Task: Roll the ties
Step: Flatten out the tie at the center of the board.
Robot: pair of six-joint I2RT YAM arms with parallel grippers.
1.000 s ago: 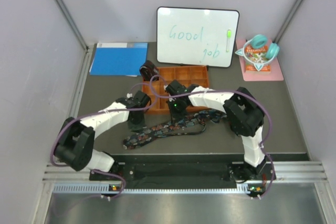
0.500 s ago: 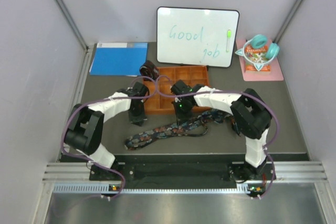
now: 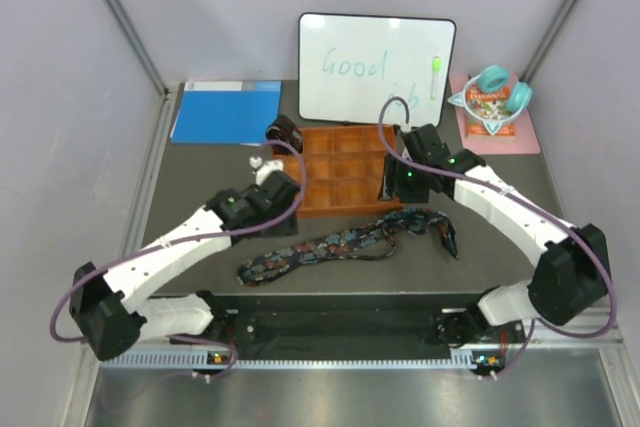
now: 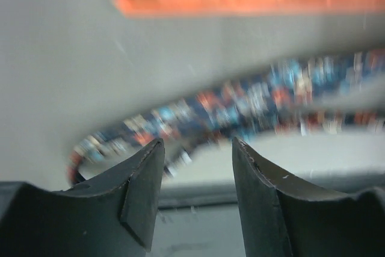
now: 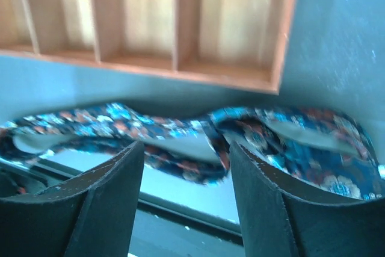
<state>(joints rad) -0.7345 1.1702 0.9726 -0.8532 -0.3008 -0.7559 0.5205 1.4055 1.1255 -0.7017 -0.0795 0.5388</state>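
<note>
Both grippers are hanging with their jaws parted and nothing between them. Left gripper (image 3: 278,209) is hovering above the dark grey table mat (image 3: 200,182), just beside the near left corner of the orange-brown wooden compartment tray (image 3: 340,210); in the left wrist view its black fingers (image 4: 141,179) are framing a blurred stretch of the tie without touching it. Right gripper (image 3: 393,185) is hovering at the tray's near right corner, and in its wrist view the fingers (image 5: 108,197) are standing apart over the tie's folded right end.

Between and just near of the two grippers, the dark navy floral-print fabric necktie (image 3: 330,245) is lying unrolled as a long wavy strip on the mat, running left to right along the tray's near side. At the tray's far left corner, the dark brown-maroon necktie (image 3: 285,133) is sitting as a coil. Farther back, a white board (image 3: 375,69) reading "Good job" is standing, with a blue folder (image 3: 225,112) on the left and teal headphones (image 3: 490,82) on a pink pad (image 3: 500,135) on the right.
</note>
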